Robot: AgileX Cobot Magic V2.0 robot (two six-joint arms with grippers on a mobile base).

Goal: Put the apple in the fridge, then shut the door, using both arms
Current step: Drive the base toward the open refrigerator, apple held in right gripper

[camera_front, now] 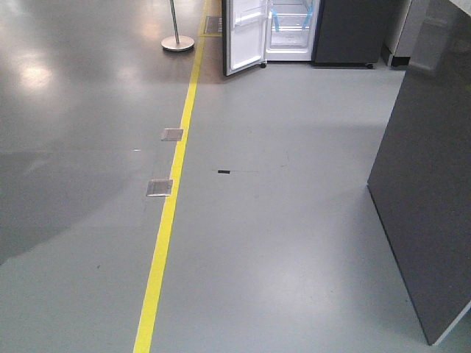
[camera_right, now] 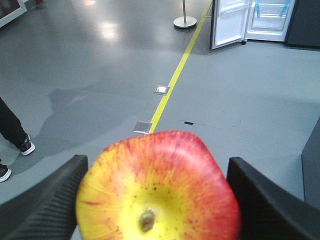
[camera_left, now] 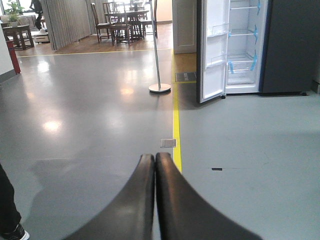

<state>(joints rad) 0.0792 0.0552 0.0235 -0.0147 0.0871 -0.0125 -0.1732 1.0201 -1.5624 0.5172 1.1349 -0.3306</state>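
Observation:
A red and yellow apple [camera_right: 160, 187] fills the bottom of the right wrist view, and my right gripper [camera_right: 159, 197] is shut on it, one black finger on each side. My left gripper [camera_left: 154, 159] is shut on nothing, its two black fingers pressed together over the grey floor. The fridge [camera_front: 291, 29] stands far ahead at the top of the front view, dark outside and white inside, with blue tape on its shelves. Its door [camera_front: 244, 37] hangs wide open to the left. The fridge [camera_left: 242, 47] and door [camera_left: 212, 50] also show in the left wrist view.
A yellow floor line [camera_front: 173, 198] runs toward the fridge, with two metal floor plates [camera_front: 160, 187] beside it. A stanchion post [camera_front: 177, 43] stands left of the door. A dark cabinet side [camera_front: 423, 198] rises close on the right. A person's shoes [camera_right: 22, 146] show at left.

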